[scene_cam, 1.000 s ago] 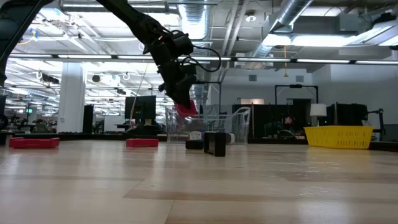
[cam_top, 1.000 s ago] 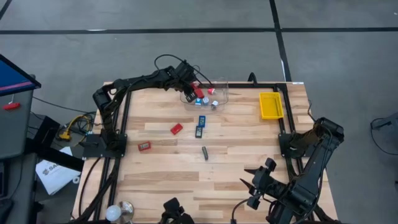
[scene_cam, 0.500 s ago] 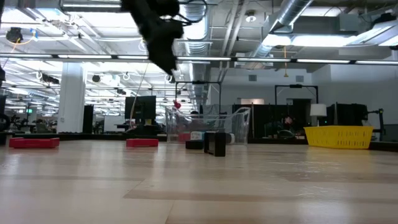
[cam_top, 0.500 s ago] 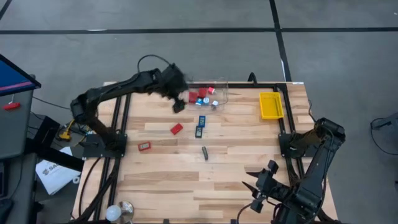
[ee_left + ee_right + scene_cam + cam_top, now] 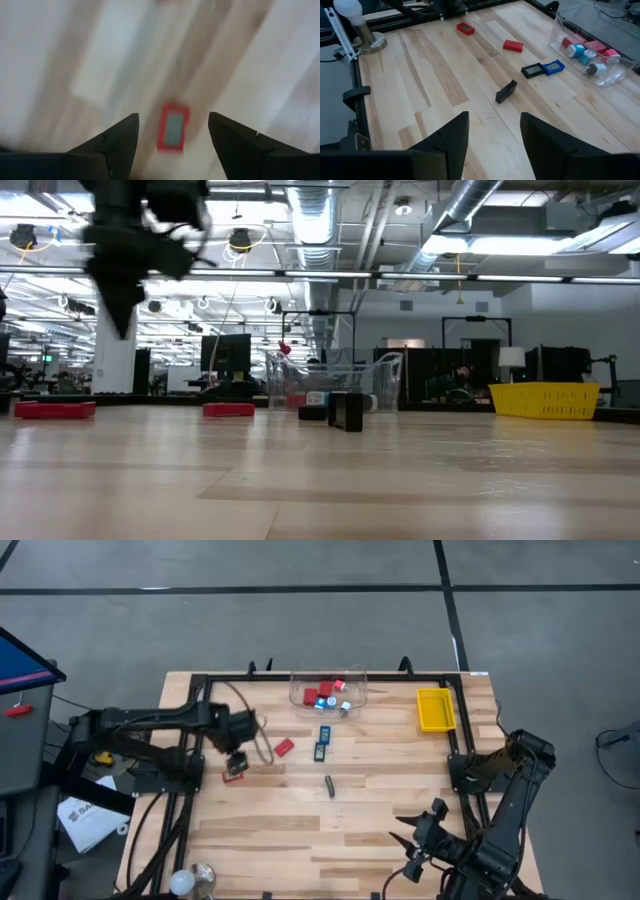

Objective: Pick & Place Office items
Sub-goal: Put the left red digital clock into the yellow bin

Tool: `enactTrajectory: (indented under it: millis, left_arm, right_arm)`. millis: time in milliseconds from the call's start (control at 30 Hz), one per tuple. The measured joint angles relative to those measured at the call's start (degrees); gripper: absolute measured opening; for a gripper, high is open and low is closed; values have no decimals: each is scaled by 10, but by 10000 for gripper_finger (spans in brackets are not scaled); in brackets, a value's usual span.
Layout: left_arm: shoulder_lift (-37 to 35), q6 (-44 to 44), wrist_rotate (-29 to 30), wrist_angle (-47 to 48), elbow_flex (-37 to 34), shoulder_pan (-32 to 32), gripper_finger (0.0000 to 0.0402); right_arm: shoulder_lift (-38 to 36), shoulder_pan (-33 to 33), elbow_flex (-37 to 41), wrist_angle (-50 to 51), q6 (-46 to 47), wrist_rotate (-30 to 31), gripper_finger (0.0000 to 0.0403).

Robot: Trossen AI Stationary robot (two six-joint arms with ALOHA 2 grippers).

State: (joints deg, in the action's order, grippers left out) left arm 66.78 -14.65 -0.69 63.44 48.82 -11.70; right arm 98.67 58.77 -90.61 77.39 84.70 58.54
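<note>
My left gripper (image 5: 236,762) (image 5: 121,320) hangs open, high above a flat red piece with a grey middle (image 5: 233,776) (image 5: 173,128) that lies on the table near its left side. In the left wrist view that piece shows between the fingers, far below them. A red block (image 5: 284,747), two flat blue-black rectangles (image 5: 322,742) and a short dark stick (image 5: 329,786) lie mid-table. More red and blue-white pieces sit in the clear tub (image 5: 352,686). My right gripper (image 5: 495,116) waits open at the near right corner (image 5: 410,840).
A yellow tray (image 5: 436,708) stands at the far right. A white bulb on a stand (image 5: 182,884) (image 5: 349,11) sits at the near left corner. Black frame rails run along the table's left and right edges. Bare wood lies between the dark stick and the near edge.
My left gripper has left the clear tub, where it held a red piece, and has swung fast toward the table's left and near side. It now hangs over the flat red piece, and no piece shows between its fingers. The right arm has barely moved.
</note>
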Motion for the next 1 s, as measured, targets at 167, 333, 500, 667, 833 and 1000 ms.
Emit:
enactTrajectory:
  millis: [167,333,500,667,833,1000]
  left_arm:
    - [-19,-39,-12,27,-48,68,232]
    - [-3,-67,-32,-5,-72,83,237]
    - [12,-38,-26,-31,-89,79,250]
    - [41,-47,-22,-44,-93,79,256]
    - [91,-49,-11,-69,-93,79,256]
    - [155,-37,-7,-93,-93,79,261]
  right_arm:
    - [0,-12,0,4,-15,0,171]
    - [0,-17,0,1,-35,-2,171]
    - [0,-11,0,2,-37,-2,171]
    - [0,-2,0,4,-37,0,171]
    - [0,1,0,4,-39,4,171]
    - [0,1,0,2,-39,5,171]
